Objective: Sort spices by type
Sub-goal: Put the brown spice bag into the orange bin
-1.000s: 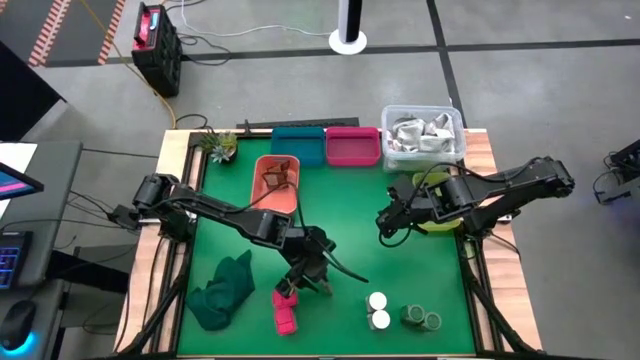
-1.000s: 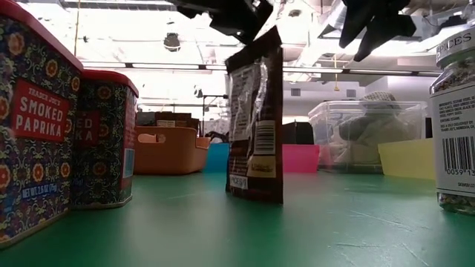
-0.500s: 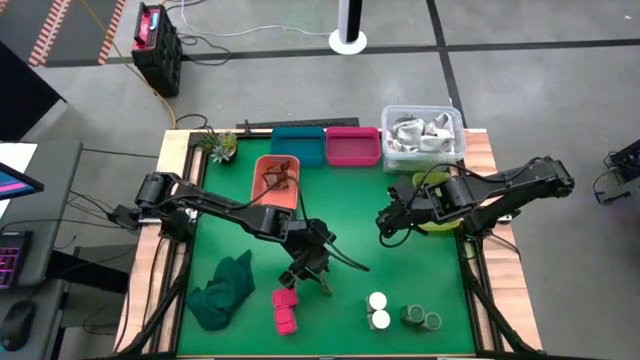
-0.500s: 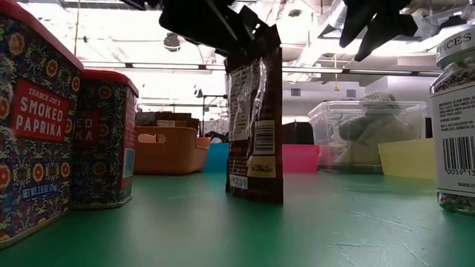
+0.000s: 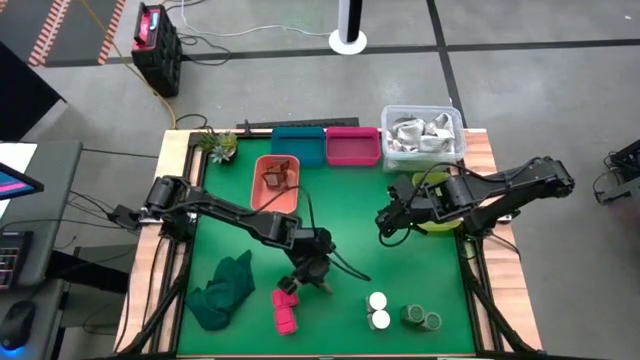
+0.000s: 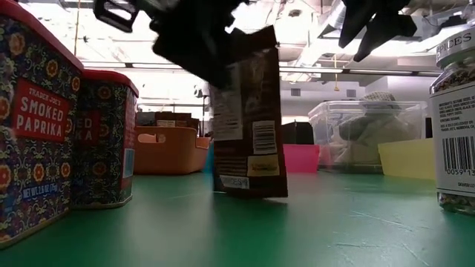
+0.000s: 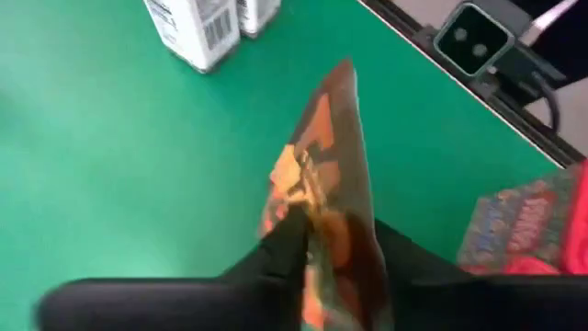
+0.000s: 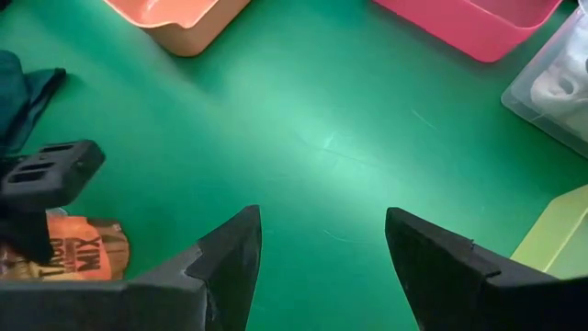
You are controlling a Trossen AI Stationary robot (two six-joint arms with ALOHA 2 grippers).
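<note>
A dark brown spice pouch [image 6: 249, 126] with an orange label [image 8: 78, 250] stands near the middle of the green mat. My left gripper [image 5: 312, 270] is down on its top, shut on it. Two magenta boxes [image 5: 285, 311] lie just beside it toward the near edge. Two white-topped jars [image 5: 378, 311] and two greenish jars [image 5: 422, 319] stand at the near right. Reddish-brown pieces lie in the orange bin [image 5: 276, 182]. My right gripper [image 5: 385, 228] hangs open above the mat's right half, with nothing between its fingers. My left gripper pinches the pouch's top edge [image 7: 320, 210] between its two fingers [image 7: 280, 248], one on each flat face. The fingers come slanting down from the far left. The pouch hangs almost upright below them, a little tilted, its lower edge [image 6: 251, 193] at the mat.
Teal [image 5: 298, 145] and pink [image 5: 352, 146] bins and a clear tub of shiny packets [image 5: 424, 135] line the far edge. A yellow-green bin [image 5: 440, 218] sits under the right arm. A dark green cloth [image 5: 225, 290] lies at the near left.
My left gripper has come down over the pouch's top and taken hold of it. The pouch has turned a little and now shows its broad face more fully, leaning slightly. The right arm has kept still.
</note>
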